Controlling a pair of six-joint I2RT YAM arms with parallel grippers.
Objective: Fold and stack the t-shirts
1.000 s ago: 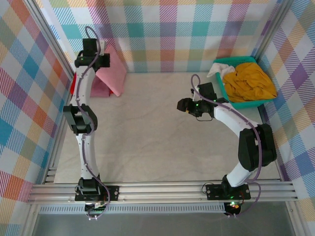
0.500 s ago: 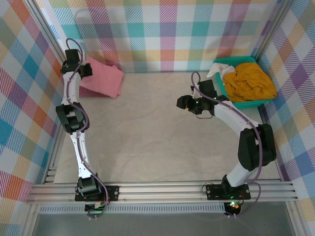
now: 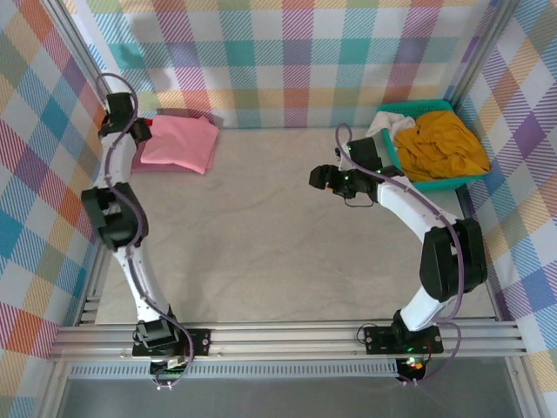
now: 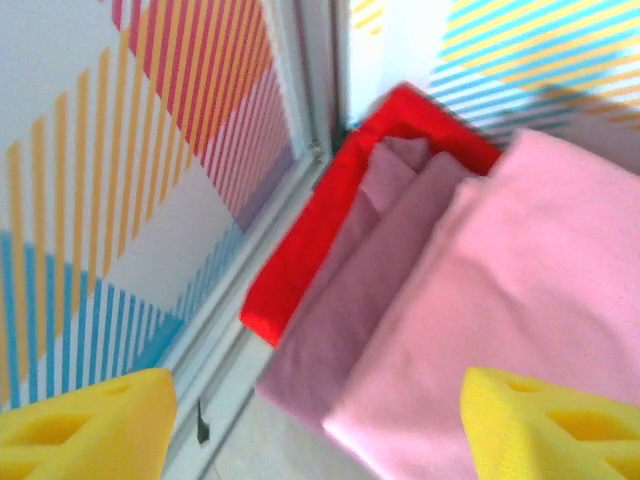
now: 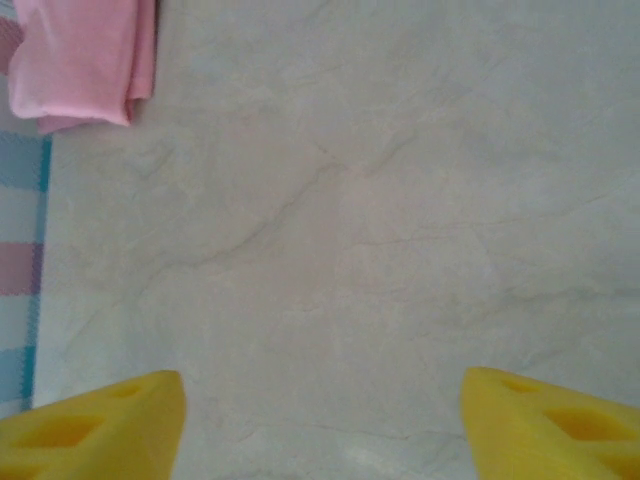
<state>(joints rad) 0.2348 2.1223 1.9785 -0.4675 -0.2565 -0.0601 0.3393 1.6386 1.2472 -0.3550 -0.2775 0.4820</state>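
Plaid walls surround one pale table. You have five shirts in all. Three folded t-shirts lie stacked in the far left corner: salmon-pink t-shirt on top, maroon t-shirt beneath, red t-shirt lowest. One crumpled mustard-yellow t-shirt and a white one fill the single teal basket at far right. Your left gripper hovers beside the three, fingers spread wide, holding nothing. Your right gripper hangs over bare table, likewise spread and empty.

A robotics lab test cell: two robot arms bolted to an aluminium rail, plaid cloth walls enclosing a pale desk.
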